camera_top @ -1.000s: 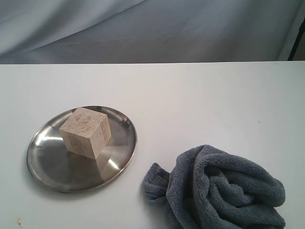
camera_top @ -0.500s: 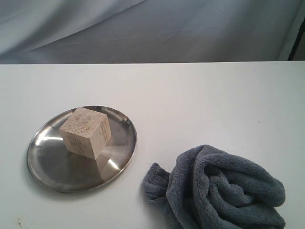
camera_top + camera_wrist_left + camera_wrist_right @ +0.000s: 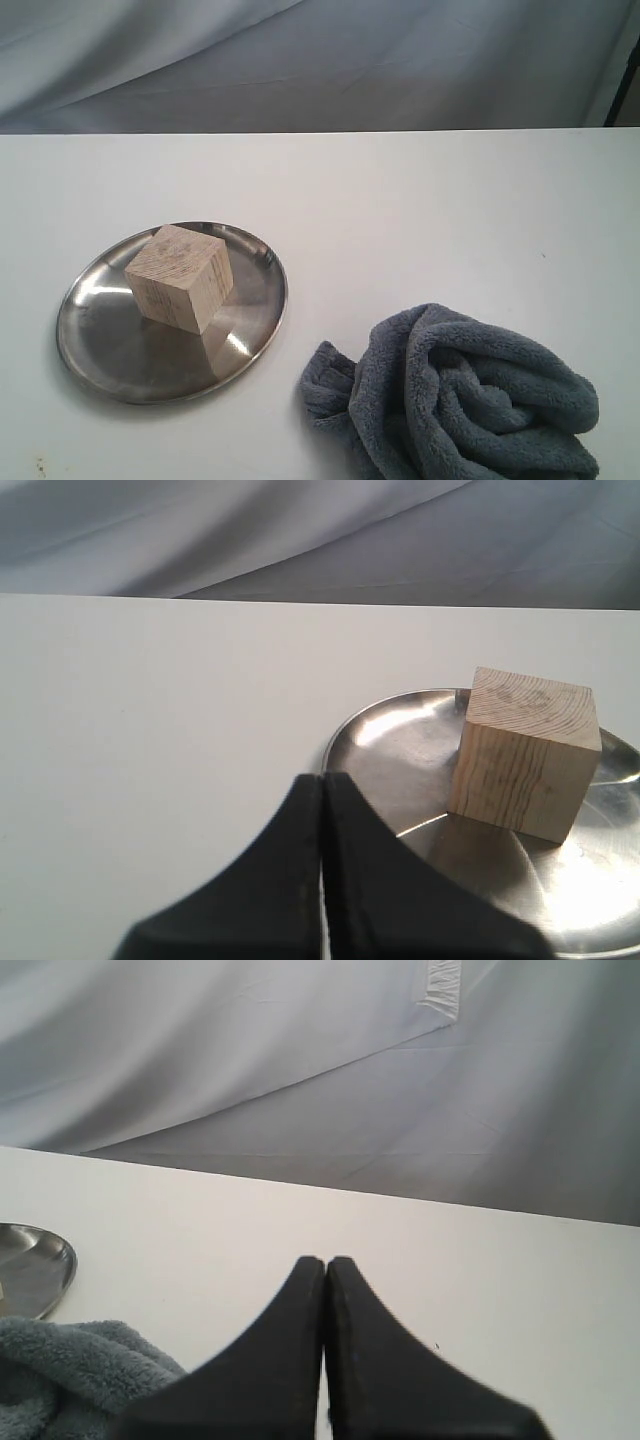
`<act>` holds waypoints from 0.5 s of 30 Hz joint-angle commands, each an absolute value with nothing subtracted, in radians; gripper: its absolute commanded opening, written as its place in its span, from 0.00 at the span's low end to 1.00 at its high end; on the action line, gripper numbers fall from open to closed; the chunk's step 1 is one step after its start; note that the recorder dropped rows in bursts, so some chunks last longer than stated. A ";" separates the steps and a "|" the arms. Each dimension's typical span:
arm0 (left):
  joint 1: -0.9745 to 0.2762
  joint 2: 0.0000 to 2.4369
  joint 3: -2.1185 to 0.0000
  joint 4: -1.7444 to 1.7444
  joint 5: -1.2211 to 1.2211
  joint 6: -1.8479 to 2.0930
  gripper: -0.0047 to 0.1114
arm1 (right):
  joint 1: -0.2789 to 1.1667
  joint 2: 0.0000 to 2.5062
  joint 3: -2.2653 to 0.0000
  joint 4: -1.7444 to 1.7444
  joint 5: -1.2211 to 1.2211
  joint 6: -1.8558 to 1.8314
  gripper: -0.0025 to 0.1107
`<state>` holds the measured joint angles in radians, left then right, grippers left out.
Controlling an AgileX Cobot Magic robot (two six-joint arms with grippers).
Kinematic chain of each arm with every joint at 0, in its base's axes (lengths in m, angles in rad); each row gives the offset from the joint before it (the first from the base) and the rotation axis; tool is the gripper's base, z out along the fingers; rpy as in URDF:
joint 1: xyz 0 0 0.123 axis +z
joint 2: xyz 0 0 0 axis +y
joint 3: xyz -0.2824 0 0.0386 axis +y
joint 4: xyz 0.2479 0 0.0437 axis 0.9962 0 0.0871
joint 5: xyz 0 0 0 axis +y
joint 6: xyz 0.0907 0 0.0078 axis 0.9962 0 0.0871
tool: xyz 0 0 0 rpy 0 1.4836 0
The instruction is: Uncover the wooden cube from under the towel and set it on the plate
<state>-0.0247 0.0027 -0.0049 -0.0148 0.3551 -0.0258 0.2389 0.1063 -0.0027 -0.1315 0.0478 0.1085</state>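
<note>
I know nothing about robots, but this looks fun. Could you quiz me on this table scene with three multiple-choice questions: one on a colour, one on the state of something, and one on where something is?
1. What colour is the fluffy crumpled towel?
A. red
B. blue-grey
C. yellow

2. How do the black left pincer and right pincer stand?
A. both shut and empty
B. both wide open
C. one gripping a spoon

3. Where is the pale wooden cube?
A. under the towel
B. in a pincer
C. on the round shiny steel plate

Answers:
1 B: its plush pile reads blue-grey.
2 A: each wrist view shows the jaws pressed together with nothing between them.
3 C: it sits on the plate, well apart from the towel.
</note>
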 commanded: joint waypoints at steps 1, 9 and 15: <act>-0.024 0.000 0.000 -0.015 0.345 -0.025 0.04 | 0.235 0.065 0.000 -0.128 0.092 0.111 0.02; -0.024 0.000 0.000 -0.015 0.345 -0.025 0.04 | 0.235 0.000 0.000 -0.128 0.206 0.142 0.02; -0.024 0.000 0.000 -0.015 0.345 -0.025 0.04 | 0.190 0.000 0.000 -0.128 0.256 0.147 0.02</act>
